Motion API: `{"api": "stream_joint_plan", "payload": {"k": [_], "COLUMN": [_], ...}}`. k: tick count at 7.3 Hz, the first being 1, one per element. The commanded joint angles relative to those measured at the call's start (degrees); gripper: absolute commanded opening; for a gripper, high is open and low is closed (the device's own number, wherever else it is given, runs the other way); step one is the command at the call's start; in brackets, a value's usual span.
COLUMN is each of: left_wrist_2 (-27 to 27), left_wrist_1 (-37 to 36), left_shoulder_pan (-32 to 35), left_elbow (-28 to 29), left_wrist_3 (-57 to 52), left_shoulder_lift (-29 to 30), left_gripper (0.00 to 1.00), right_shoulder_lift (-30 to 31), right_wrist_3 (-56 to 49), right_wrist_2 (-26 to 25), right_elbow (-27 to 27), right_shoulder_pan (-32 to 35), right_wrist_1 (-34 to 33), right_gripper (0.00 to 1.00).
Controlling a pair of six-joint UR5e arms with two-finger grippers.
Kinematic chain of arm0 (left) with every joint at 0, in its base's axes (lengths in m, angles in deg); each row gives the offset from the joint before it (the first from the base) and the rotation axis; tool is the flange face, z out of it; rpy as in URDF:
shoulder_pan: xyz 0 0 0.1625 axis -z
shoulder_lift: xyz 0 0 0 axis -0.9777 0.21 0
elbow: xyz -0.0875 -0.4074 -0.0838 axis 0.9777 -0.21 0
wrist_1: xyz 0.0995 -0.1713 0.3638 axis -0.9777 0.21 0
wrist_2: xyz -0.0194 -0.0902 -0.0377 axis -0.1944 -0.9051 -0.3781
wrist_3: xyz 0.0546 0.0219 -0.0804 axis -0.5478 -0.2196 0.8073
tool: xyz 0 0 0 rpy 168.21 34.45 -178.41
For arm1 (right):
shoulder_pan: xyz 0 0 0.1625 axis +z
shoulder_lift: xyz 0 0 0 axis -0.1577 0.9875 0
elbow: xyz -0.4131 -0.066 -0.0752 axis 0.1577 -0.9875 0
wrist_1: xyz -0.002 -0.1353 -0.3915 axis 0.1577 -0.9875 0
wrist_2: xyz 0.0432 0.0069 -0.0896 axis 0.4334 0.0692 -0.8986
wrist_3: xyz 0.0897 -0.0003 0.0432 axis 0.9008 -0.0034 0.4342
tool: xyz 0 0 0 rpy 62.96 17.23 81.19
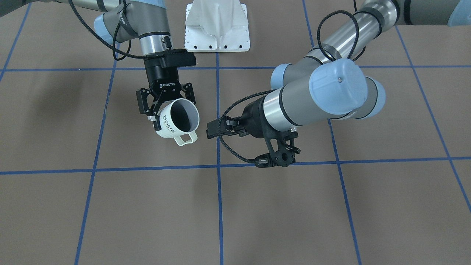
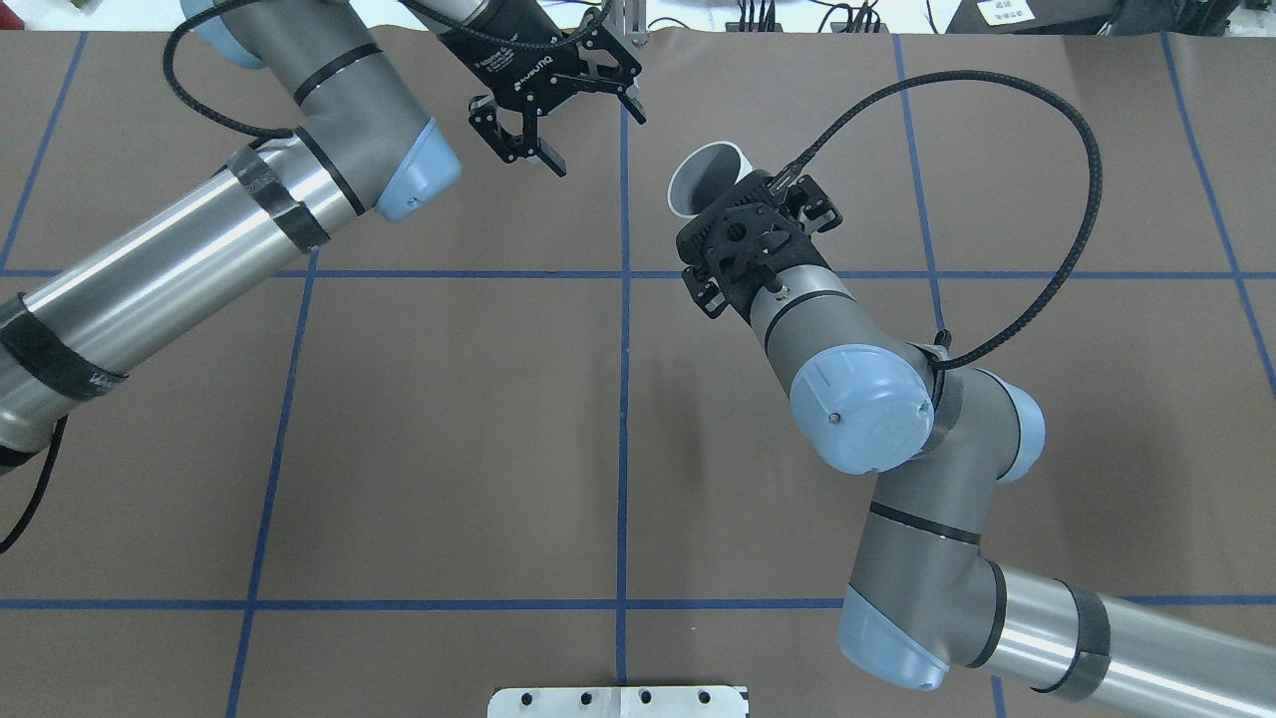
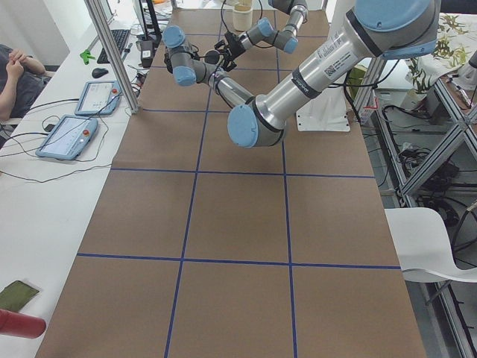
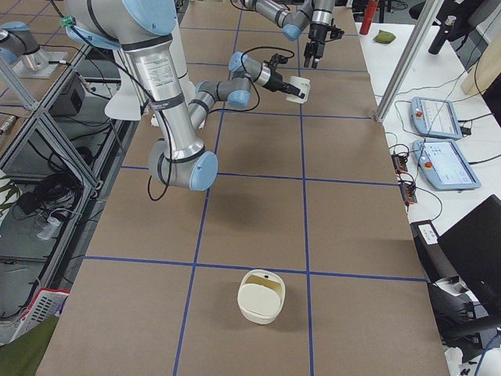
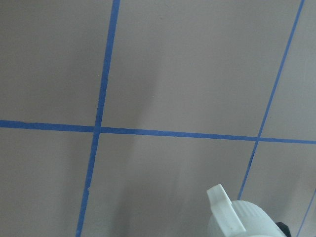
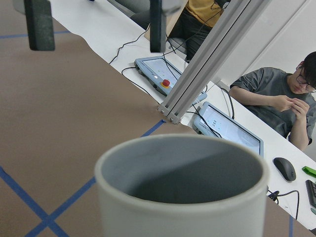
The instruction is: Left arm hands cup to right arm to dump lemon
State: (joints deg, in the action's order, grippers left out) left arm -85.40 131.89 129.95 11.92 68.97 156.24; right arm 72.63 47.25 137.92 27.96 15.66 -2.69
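— While the right arm's black fingers (image 1: 146,105) clenched the small off-white "HOME" mug (image 1: 177,120), where was it?
— Tilted in the air above the brown blue-gridded surface (image 1: 276,206); the left arm's black fingers (image 2: 546,158) stood spread and empty just beside it.

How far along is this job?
Handover is still to come: the right pincer grips the cup, and the left pincer hangs open, apart from it. In hand: the cup, held tilted. Left: the handover and dumping the lemon, which I cannot see in any view.
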Motion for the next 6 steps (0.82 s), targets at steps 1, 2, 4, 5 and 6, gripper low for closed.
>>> {"api": "stream_joint_plan", "payload": {"k": [1,2,4,5,6], "left_wrist_2": [2.9,3.0,3.3,3.2,3.2], "left_wrist_1": [4.7,4.7,4.7,4.6,4.6], "left_shoulder_pan": [-1.0,-2.7,-5.5,-5.6,-5.6], "left_elbow": [-1.8,-1.8,-1.8,-1.9,-1.9], "left_wrist_3": [5.5,5.9,7.4,8.0,8.1], "left_shoulder_lift": [-1.9,-1.5,0.1,0.8,0.8], "left_gripper": [1.0,1.0,1.0,0.9,0.78], "right_shoulder_lift": [0.0,0.0,0.0,0.1,0.1], "right_wrist_3": [0.1,0.0,0.1,0.1,0.1], "right_wrist_2": [0.0,-0.1,-0.1,-0.1,-0.1], "right_elbow": [0.1,0.1,0.1,0.1,0.0], "right_shoulder_pan": [0.0,0.0,0.0,-0.1,-0.1], "right_wrist_1": [0.0,0.0,0.0,0.0,0.0], "right_gripper": [0.0,0.0,0.0,0.0,0.0]}}
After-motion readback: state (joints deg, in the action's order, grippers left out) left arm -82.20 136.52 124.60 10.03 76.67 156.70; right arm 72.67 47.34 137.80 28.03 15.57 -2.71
